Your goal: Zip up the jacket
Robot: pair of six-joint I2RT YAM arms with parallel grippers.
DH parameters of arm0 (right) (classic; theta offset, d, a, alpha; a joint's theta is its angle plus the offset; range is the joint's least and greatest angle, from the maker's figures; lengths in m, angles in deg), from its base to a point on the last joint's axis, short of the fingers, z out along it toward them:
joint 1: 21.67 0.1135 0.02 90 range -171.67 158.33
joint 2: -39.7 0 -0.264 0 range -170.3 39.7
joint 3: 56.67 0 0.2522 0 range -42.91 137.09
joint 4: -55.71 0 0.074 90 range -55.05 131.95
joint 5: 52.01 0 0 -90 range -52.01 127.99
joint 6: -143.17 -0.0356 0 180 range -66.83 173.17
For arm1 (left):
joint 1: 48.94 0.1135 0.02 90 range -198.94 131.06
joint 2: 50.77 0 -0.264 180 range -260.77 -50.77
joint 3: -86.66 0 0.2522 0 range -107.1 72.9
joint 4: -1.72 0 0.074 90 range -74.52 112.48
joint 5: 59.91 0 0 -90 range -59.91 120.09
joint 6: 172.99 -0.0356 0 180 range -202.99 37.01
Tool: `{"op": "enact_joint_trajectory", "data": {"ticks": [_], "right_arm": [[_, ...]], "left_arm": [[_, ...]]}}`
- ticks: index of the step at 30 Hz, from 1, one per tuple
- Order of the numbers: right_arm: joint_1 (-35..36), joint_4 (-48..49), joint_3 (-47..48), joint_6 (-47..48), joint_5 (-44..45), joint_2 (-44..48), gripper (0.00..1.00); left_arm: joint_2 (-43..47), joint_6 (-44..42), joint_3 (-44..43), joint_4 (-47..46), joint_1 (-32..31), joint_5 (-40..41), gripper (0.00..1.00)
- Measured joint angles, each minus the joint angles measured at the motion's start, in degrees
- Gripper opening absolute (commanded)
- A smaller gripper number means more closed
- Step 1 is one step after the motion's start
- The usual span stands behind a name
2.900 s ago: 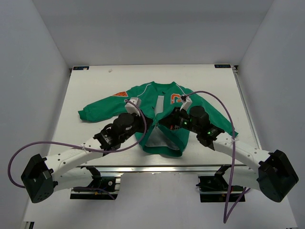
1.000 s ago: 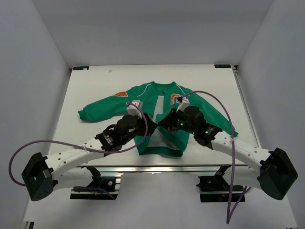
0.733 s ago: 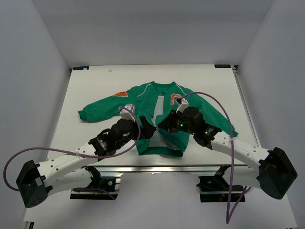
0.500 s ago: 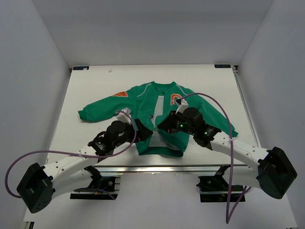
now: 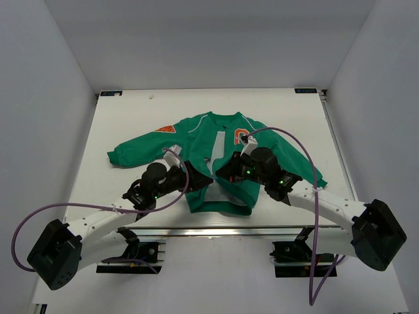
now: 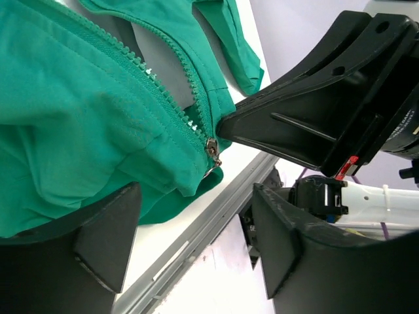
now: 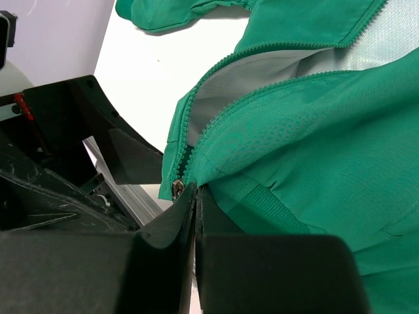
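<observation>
Robot arms meet at the hem of a small green jacket (image 5: pixel 196 140), which lies front-up in the middle of a white table (image 5: pixel 131 104), collar to the far side and hem toward the near edge. One sleeve stretches out to the left; the other angles right, partly under the right arm. An orange "G" (image 5: pixel 241 136) marks the chest just right of the opening, and an orange triangular patch (image 5: pixel 165 129) sits on the left sleeve. The front stands unzipped, with a strip of pale grey lining (image 5: pixel 215 147) showing between the two panels.

The right gripper (image 5: pixel 221 174) has its jaws pinched tight on the jacket's hem, just right of the foot of the zip. Its wrist camera shows green fabric running into the closed fingertips, with the metal zip slider (image 7: pixel 176 190) just to their left. The left gripper (image 5: pixel 196 178) has its jaws spread wide and holds nothing. In its wrist view the two fingers (image 6: pixel 105 235) flank the corner of the hem, where the slider sits at the bottom of the zip and the zipper teeth (image 6: pixel 157 82) part above it. The black tip of the right gripper touches the fabric just beside that slider.

An aluminium rail (image 5: pixel 216 230) runs along the table's near edge, and plain pale walls (image 5: pixel 39 98) enclose the table on three sides
</observation>
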Motion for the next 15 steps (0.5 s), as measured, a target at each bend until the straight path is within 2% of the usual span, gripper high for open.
{"op": "enact_joint_trajectory", "data": {"ticks": [8, 15], "right_arm": [[0.0, 0.1, 0.0, 0.0, 0.0, 0.0, 0.0], [0.0, 0.1, 0.0, 0.1, -0.3, 0.0, 0.0]], "left_arm": [[-3.3, 0.1, 0.0, -2.0, 0.1, -1.8, 0.62], [-3.7, 0.1, 0.0, -3.1, 0.1, -1.9, 0.61]]}}
